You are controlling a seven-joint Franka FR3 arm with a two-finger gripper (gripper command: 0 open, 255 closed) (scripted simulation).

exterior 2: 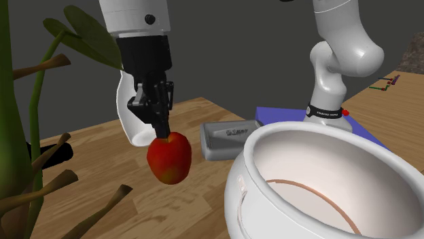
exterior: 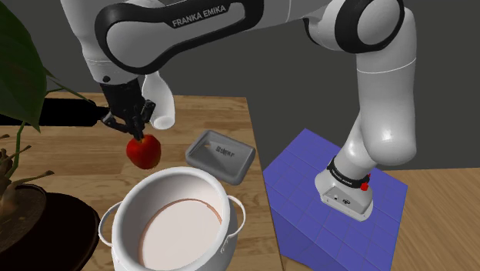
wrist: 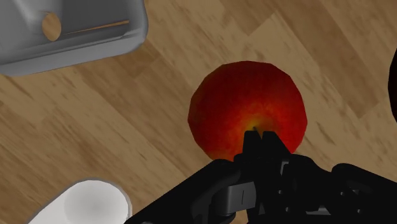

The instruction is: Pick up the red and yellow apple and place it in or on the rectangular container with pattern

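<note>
Shoulder view | fingers (exterior: 138, 128) clamp red apple (exterior: 144, 152) at top | apple aloft, outside grey tray (exterior: 228, 172) and white pot (exterior: 174, 175)

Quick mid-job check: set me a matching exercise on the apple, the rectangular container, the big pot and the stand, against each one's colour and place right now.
Things:
1. apple
2. rectangular container
3. pot
4. stand

Descriptions:
A. blue, at the shoulder view's lower right
B. grey, lying on the wooden table
C. red and yellow, clasped by the gripper, above the table
D. white, with handles, nearest the shoulder camera

Pairs: 1-C, 2-B, 3-D, 4-A
</note>
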